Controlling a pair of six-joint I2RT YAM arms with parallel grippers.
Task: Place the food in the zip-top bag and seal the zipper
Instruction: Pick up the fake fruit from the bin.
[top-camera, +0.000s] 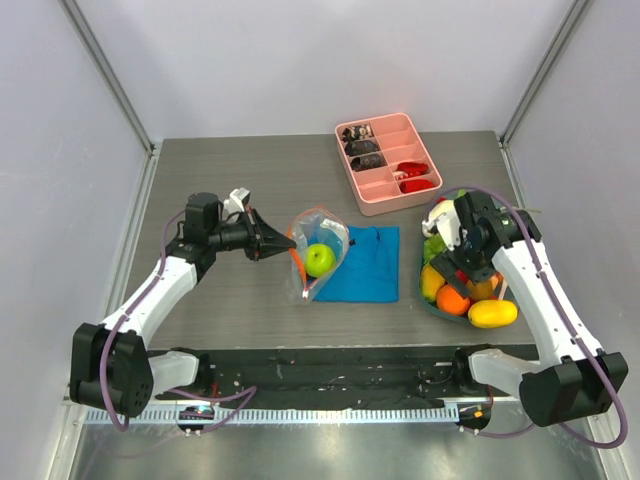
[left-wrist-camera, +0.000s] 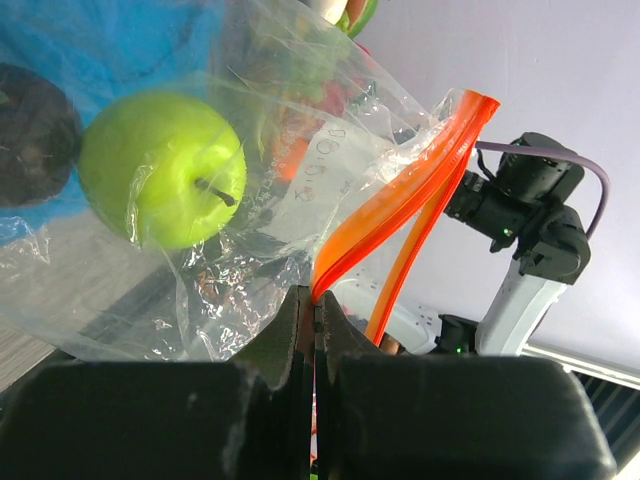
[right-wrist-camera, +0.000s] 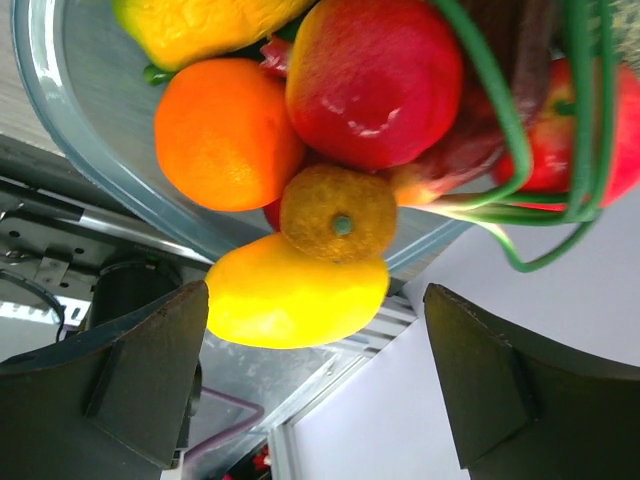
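Observation:
The clear zip-top bag (top-camera: 320, 250) lies partly on a blue cloth with a green apple (top-camera: 320, 260) inside it; the apple also shows in the left wrist view (left-wrist-camera: 160, 170). My left gripper (top-camera: 283, 243) is shut on the bag's orange-red zipper strip (left-wrist-camera: 400, 200) and holds that edge up, with the mouth gaping. My right gripper (top-camera: 462, 262) is open and empty above a glass bowl (top-camera: 428, 300) of food: an orange (right-wrist-camera: 225, 135), a red apple (right-wrist-camera: 375, 75), a small tangerine (right-wrist-camera: 338, 212) and a yellow mango (right-wrist-camera: 295, 295).
A blue folded cloth (top-camera: 368, 265) lies under the bag at the table's middle. A pink divided tray (top-camera: 388, 162) with small dark and red pieces stands at the back right. The glass bowl sits near the right front edge.

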